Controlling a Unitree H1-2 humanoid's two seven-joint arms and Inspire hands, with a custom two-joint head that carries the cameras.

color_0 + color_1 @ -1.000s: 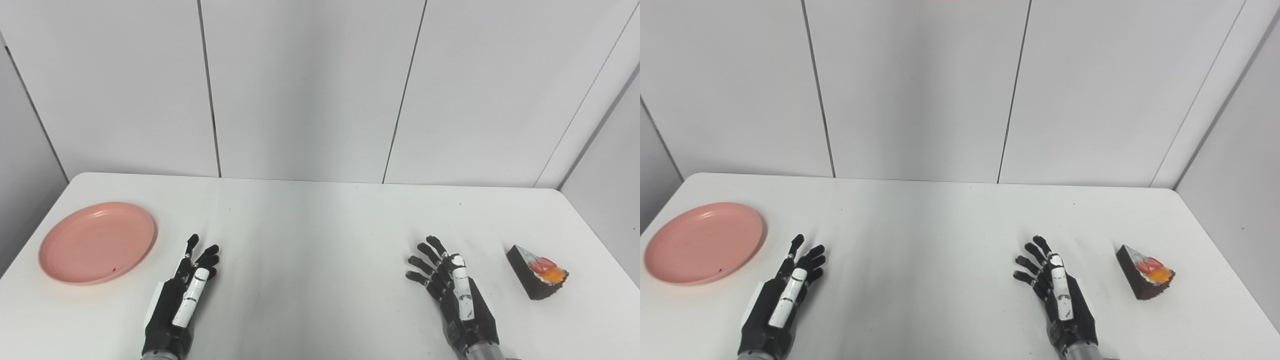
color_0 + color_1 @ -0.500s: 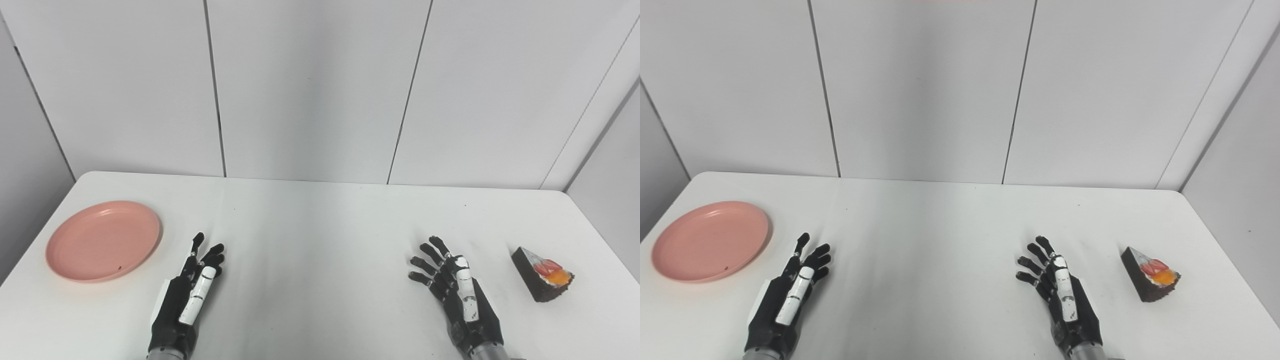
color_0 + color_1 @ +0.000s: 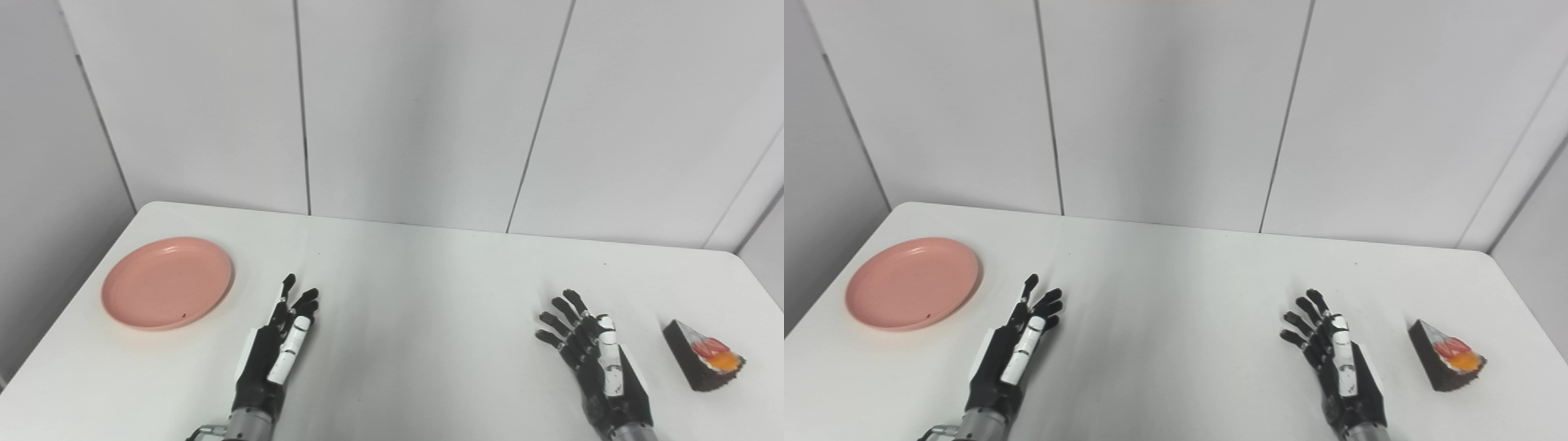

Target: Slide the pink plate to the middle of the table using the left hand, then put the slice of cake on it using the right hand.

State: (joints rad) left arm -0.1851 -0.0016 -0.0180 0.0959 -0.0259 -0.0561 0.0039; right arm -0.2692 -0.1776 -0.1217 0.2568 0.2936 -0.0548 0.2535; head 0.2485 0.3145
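A round pink plate [image 3: 168, 282] lies bare on the white table [image 3: 422, 288] at the far left. A dark chocolate cake slice [image 3: 702, 362] with red and orange fruit on top sits near the right edge. My left hand [image 3: 275, 354] rests near the front edge, right of the plate and apart from it, open with fingers spread and holding nothing. My right hand [image 3: 597, 361] rests at the front right, a short way left of the cake, also open. Neither hand touches its object.
Grey wall panels [image 3: 416, 110] stand behind the table's far edge. The table's left edge runs close by the plate, and the right edge lies just past the cake.
The whole picture has shifted to the right, so the camera has turned left. Both hands have moved a little forward, while the plate and the cake keep their places on the table.
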